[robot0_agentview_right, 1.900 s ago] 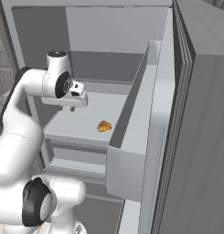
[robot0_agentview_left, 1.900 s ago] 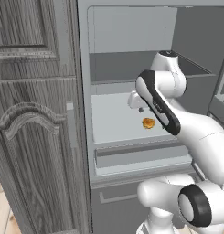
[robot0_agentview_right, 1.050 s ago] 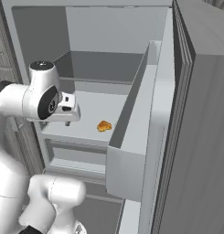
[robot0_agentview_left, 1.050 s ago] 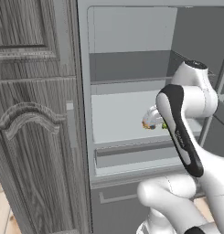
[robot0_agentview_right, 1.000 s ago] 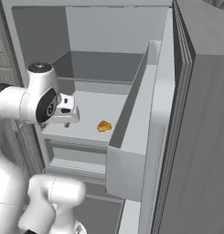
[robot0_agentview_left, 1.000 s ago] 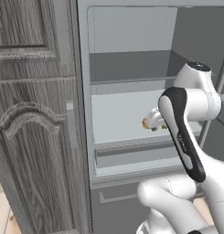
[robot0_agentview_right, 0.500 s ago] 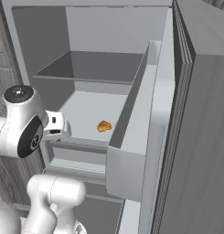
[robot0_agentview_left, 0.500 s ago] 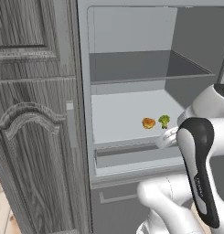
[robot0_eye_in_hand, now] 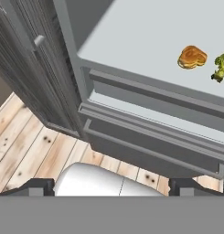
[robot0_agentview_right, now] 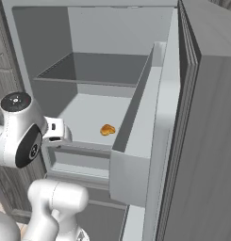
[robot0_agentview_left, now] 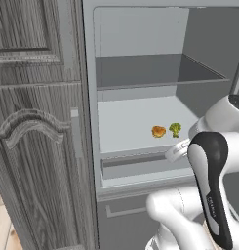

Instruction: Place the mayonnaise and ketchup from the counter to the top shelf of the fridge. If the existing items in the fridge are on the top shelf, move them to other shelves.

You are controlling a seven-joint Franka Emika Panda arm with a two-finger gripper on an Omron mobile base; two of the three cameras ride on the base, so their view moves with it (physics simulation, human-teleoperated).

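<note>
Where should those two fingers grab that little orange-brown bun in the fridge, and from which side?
Probably from straight above, across the bun's narrower middle. It is a low rounded lump lying flat on the pale shelf, so nothing sticks up to grasp. One finger would go down on its open side, the other into the small gap toward the broccoli, which sits close beside it.

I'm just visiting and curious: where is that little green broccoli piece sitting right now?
The broccoli lies on the pale lower shelf of the open fridge, toward its right side, just right of the orange-brown bun, under the dark top shelf.
</note>
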